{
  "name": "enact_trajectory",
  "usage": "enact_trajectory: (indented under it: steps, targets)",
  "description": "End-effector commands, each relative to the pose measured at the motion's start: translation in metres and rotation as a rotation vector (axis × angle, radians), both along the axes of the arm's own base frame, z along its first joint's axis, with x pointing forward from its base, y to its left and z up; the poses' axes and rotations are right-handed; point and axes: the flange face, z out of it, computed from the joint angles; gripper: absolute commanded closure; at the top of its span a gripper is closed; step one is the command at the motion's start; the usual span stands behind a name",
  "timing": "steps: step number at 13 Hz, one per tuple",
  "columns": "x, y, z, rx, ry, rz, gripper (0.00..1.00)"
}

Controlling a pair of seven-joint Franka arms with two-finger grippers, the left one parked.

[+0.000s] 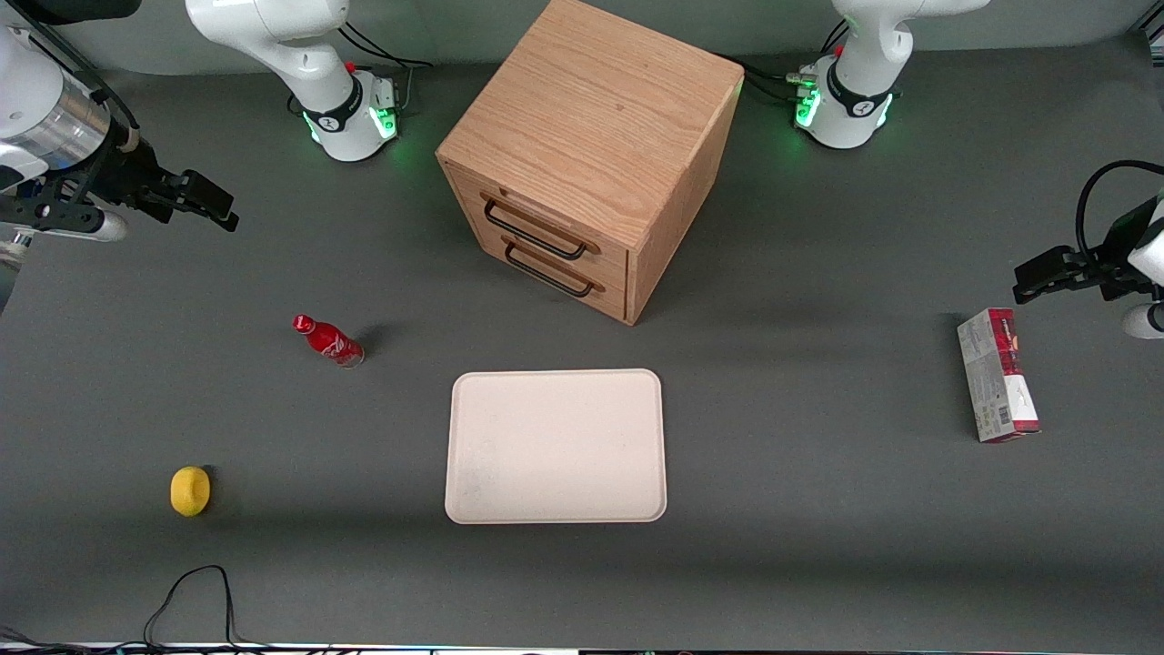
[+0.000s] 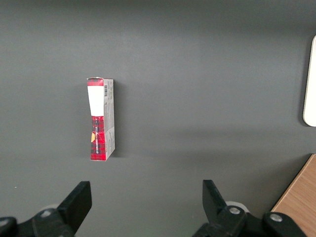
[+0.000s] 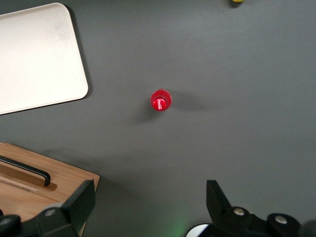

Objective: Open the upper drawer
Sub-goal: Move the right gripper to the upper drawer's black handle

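The gripper [image 1: 211,206] hung high at the working arm's end of the table, fingers [image 3: 79,205] spread wide, nothing between them. Beneath it stood a red bottle [image 3: 160,100], upright. The upper drawer [image 1: 544,225] sat flush in the wooden cabinet [image 1: 596,118], apparently fully shut. Nearer the front camera lay a cream tray [image 1: 556,446].
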Motion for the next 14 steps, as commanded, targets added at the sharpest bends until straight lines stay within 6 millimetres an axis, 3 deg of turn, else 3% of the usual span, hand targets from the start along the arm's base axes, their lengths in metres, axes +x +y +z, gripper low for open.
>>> enact_trajectory:
  steps: [1,3,4,7,10,13,14]
  targets:
    - [0.009,0.003,0.002,-0.012,0.002,0.027,0.0]
    - [0.036,0.009,-0.002,-0.01,0.005,0.046,0.0]
    - [0.054,0.027,-0.004,-0.009,0.006,0.09,0.0]
    - [0.066,0.122,0.014,0.051,-0.009,0.331,0.0]
    - [0.039,0.217,0.021,0.056,-0.024,0.683,0.0]
    - [0.028,0.274,0.01,0.055,-0.025,1.062,0.0]
    - [0.022,0.287,0.008,0.068,-0.023,1.108,0.0]
